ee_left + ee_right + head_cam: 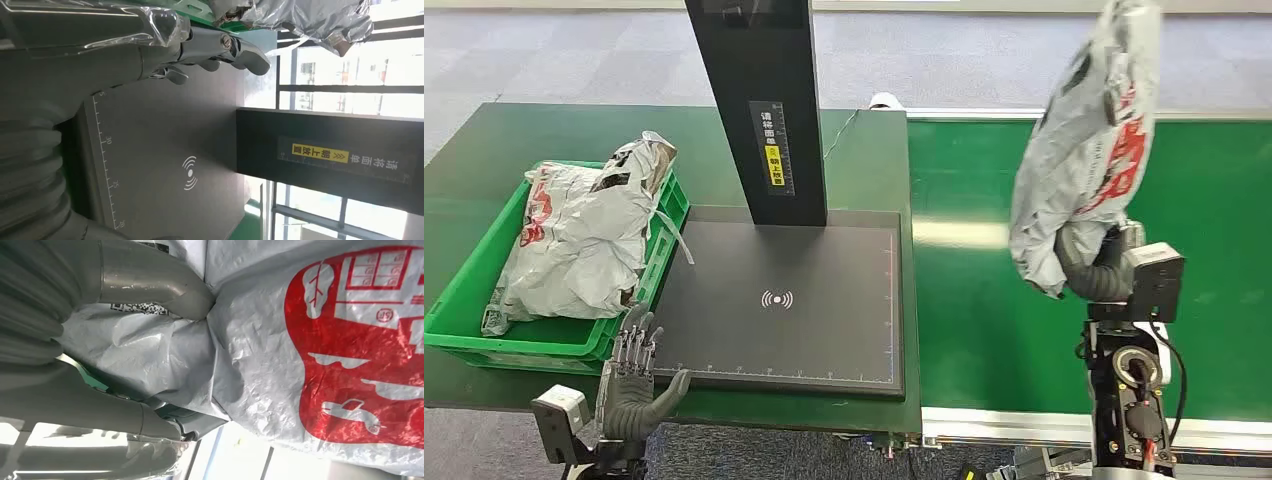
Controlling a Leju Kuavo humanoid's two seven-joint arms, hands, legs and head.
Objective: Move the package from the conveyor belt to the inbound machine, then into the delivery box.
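A grey plastic package with red print (1089, 150) hangs upright above the green conveyor belt (984, 330), gripped at its lower end by my right hand (1096, 268). In the right wrist view the thumb and fingers (160, 287) press into the crumpled package (320, 355). The inbound machine is a black scanning plate (784, 300) with a black post (759, 100) at its back. My left hand (631, 385) hovers open at the plate's near left corner, holding nothing; its fingers (215, 47) reach over the plate (165, 165). The green delivery box (469, 290) holds another grey package (579, 235).
The box and the machine stand on a dark green table (484, 150). The post rises between the box and the belt. The belt's pale metal edge (1004, 425) runs along the near side.
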